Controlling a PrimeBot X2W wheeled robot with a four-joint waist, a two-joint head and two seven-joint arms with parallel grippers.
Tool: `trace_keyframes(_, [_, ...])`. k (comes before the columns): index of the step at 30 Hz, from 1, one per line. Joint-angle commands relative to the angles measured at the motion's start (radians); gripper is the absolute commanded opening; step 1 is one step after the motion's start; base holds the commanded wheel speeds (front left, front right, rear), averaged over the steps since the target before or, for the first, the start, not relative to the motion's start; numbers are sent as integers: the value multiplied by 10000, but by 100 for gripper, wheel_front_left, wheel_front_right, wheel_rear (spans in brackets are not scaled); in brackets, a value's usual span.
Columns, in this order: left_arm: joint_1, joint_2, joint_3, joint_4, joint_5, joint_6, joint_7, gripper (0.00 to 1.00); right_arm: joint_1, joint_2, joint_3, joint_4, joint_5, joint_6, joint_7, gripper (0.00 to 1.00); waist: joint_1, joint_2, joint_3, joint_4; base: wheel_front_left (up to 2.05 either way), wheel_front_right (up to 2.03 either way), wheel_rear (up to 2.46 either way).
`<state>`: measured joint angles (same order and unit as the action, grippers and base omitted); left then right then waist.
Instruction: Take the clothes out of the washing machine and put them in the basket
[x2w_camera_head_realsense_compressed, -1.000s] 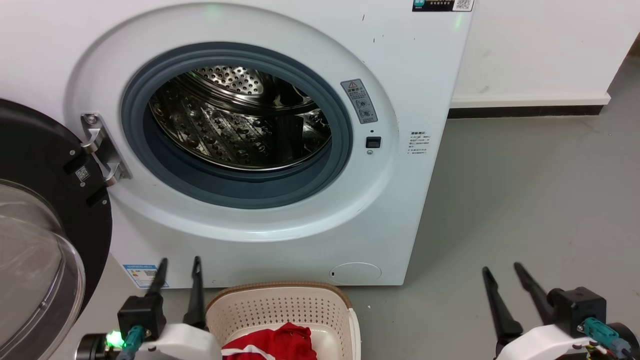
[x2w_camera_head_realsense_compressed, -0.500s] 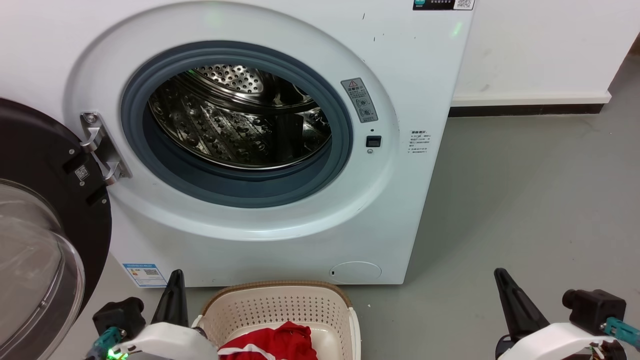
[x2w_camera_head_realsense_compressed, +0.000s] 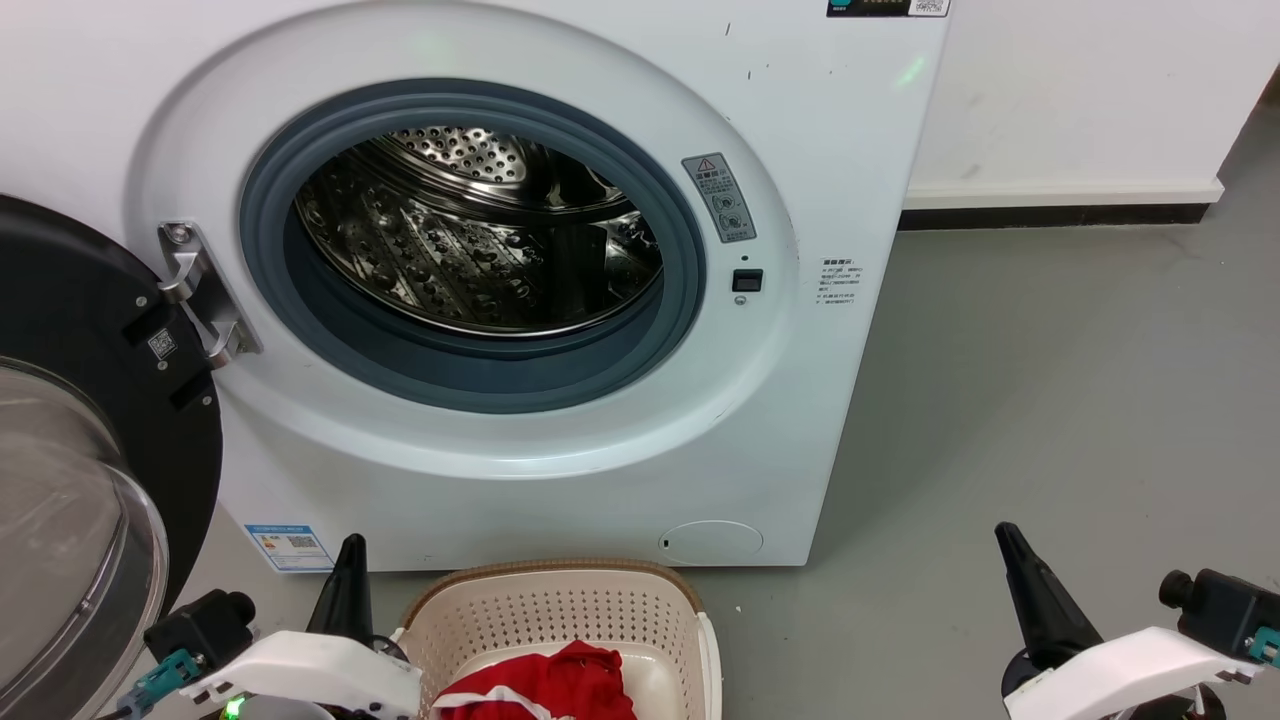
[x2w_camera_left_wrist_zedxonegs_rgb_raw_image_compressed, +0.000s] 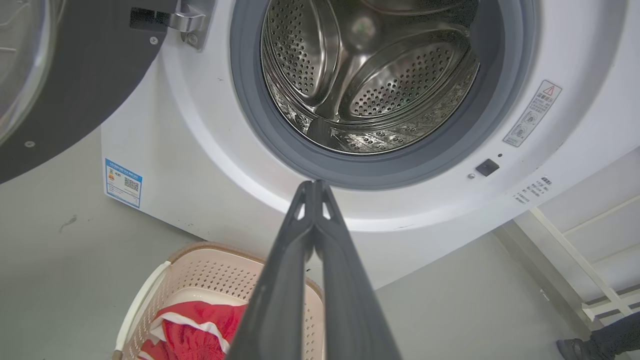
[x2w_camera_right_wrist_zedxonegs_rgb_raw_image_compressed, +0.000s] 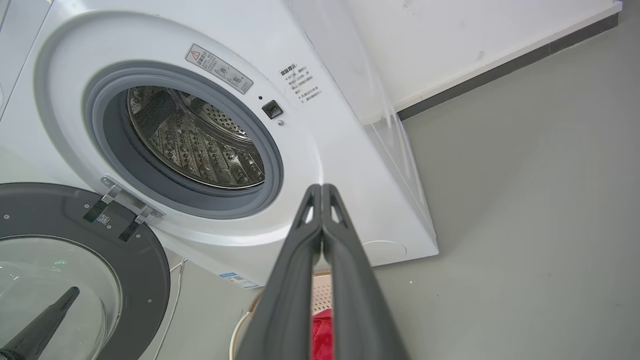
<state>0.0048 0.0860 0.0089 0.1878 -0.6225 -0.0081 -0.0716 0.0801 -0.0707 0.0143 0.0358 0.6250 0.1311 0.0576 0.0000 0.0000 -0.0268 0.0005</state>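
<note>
A: Where do the soft bright red clothes with white stripes (x2w_camera_head_realsense_compressed: 570, 682) lie?

B: Bottom centre of the head view, heaped inside the cream-white perforated plastic basket with the brown rim (x2w_camera_head_realsense_compressed: 560, 605), on the grey floor (x2w_camera_head_realsense_compressed: 1050, 400) before the large white front-loading washing machine (x2w_camera_head_realsense_compressed: 830, 150).

A: And the perforated steel drum (x2w_camera_head_realsense_compressed: 470, 240)?

B: No cloth shows in it.

A: Which arm is nearer?

B: The left claw (x2w_camera_head_realsense_compressed: 350, 560), fingers pressed together and holding nothing, sits just beside the basket's left rim; the clothes lie to its lower right. The right claw (x2w_camera_head_realsense_compressed: 1012, 560), likewise pinched together and empty, is well apart at lower right. The heap is crumpled, no clear long axis. I judge nothing is left to fetch.
</note>
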Motion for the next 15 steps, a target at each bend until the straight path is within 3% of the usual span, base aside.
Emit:
trace_keyframes(1, [-366,1,114,-88,-692,-105,116,0,-413,-102,-47,30,759,-2,-52,0,0,0,11,0,0,0,0])
trace_keyframes(15, [-546,-78,312,49,-2631,-346,487,0,-738,-148,-166,452,2797,-2,-43,0,0,0,54,-1,0,0,0])
